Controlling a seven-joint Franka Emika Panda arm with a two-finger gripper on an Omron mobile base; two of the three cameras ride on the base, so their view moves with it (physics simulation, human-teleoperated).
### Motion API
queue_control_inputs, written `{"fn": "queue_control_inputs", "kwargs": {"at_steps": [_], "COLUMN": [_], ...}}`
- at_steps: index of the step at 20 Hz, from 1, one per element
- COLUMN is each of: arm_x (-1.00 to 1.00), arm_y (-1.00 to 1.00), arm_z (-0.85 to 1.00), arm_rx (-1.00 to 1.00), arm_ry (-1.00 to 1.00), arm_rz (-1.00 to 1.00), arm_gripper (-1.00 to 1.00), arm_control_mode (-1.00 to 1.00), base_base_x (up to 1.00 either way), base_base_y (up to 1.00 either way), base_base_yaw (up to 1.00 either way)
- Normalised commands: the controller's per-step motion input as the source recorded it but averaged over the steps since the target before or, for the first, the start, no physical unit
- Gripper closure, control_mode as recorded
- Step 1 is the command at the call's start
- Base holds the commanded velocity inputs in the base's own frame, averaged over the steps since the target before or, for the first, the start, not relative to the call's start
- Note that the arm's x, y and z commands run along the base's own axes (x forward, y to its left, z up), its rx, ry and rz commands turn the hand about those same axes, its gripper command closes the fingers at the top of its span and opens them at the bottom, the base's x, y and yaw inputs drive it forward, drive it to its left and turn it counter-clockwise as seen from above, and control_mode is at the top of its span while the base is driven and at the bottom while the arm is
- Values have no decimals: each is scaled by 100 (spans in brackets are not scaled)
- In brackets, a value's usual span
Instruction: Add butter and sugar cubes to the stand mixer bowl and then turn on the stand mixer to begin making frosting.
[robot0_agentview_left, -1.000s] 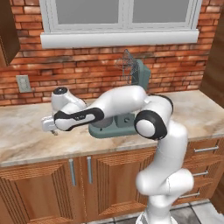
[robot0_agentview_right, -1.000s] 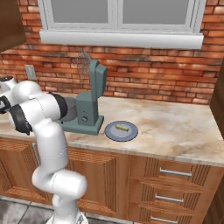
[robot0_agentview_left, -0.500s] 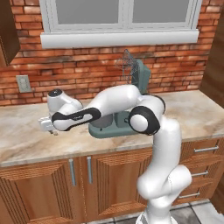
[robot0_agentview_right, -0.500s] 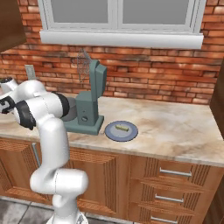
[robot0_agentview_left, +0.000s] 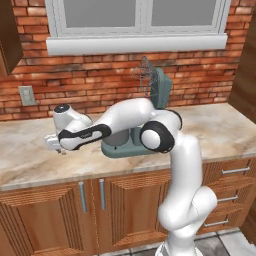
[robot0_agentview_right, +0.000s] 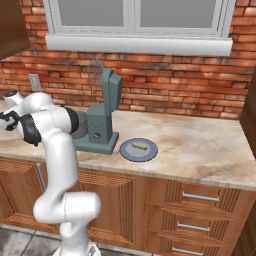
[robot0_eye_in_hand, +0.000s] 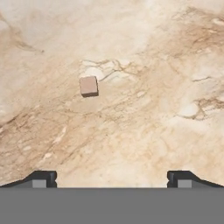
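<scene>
Desk (robot0_agentview_left: 30, 160) marble, mixer (robot0_agentview_right: 104, 117) at back by the brick wall, head tilted up; bowl (robot0_agentview_right: 79, 129) on its base. Plate (robot0_agentview_right: 138, 149) just right of mixer. Gripper (robot0_eye_in_hand: 112, 178) released, jaws wide, above desk left of mixer. Sugar cube (robot0_eye_in_hand: 89, 85) lies on the desk ahead of it, untouched.

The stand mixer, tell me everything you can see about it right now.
The stand mixer is dull teal-green with a matte look. Its flat oval base sits on the marble counter below the window; a boxy column with small knobs rises from it. The head is tilted back, lifting the wire whisk toward the brick wall. A dark grey bowl stands on the base. A blue-grey plate lies just beside it, apart.
</scene>
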Motion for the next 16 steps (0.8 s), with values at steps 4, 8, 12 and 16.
{"fn": "queue_control_inputs", "kwargs": {"at_steps": [4, 8, 12, 16], "arm_x": [22, 18, 8, 8], "arm_y": [1, 3, 6, 12], "arm_z": [-12, -8, -8, -13], "arm_rx": [0, 0, 0, 0], "arm_ry": [0, 0, 0, 0], "arm_rz": [-1, 0, 0, 0], "arm_gripper": [-100, -100, -100, -100], "arm_control_mode": [-100, -100, -100, -100], "base_base_x": [0, 0, 0, 0], "base_base_y": [0, 0, 0, 0], "base_base_yaw": [0, 0, 0, 0]}}
